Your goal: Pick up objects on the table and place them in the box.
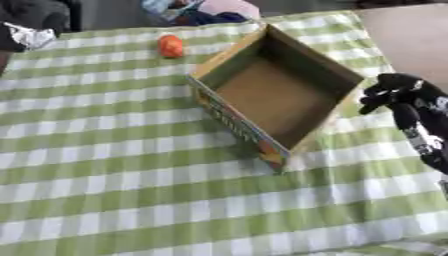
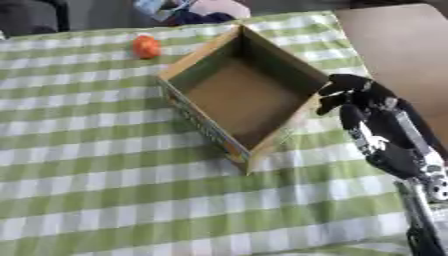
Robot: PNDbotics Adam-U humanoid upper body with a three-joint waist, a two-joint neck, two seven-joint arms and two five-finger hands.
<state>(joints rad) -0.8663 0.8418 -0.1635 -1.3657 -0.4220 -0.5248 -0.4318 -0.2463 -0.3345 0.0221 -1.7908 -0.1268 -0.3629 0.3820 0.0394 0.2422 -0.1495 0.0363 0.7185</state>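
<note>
One orange object [image 1: 171,46] on the table, small and roundish, can't make out more than colour and shape. It sits on the checked cloth near the far edge, to the far-left of the box, well apart from it and not touching it. Nothing holds it.

One cardboard box [image 1: 325,65], open top, turned diagonally to the table edges. Inside is plain brown and no object shows in it. The outer wall facing the camera has colourful print; the print can't be read. One corner points toward the camera, one toward the far edge.

Two robot hands in view. Right hand [image 2: 352,95], black, entering from the right side with the forearm running down to the lower right corner. It sits just beside the box's right wall, at about rim level; can't tell if it touches the cardboard. Fingers are curled inward with nothing visible between them. Not over the box interior.

Left hand shows partly, at the top-left corner of the left eye view.

One table, covered by a green-and-white gingham cloth [image 1: 131,190], with a large stretch of bare cloth in the foreground. Bare brown tabletop [image 2: 398,45] shows past the cloth's right edge. Some blurred cloth-like items, pink and blue [image 1: 214,11], lie beyond the far edge; can't identify them.
</note>
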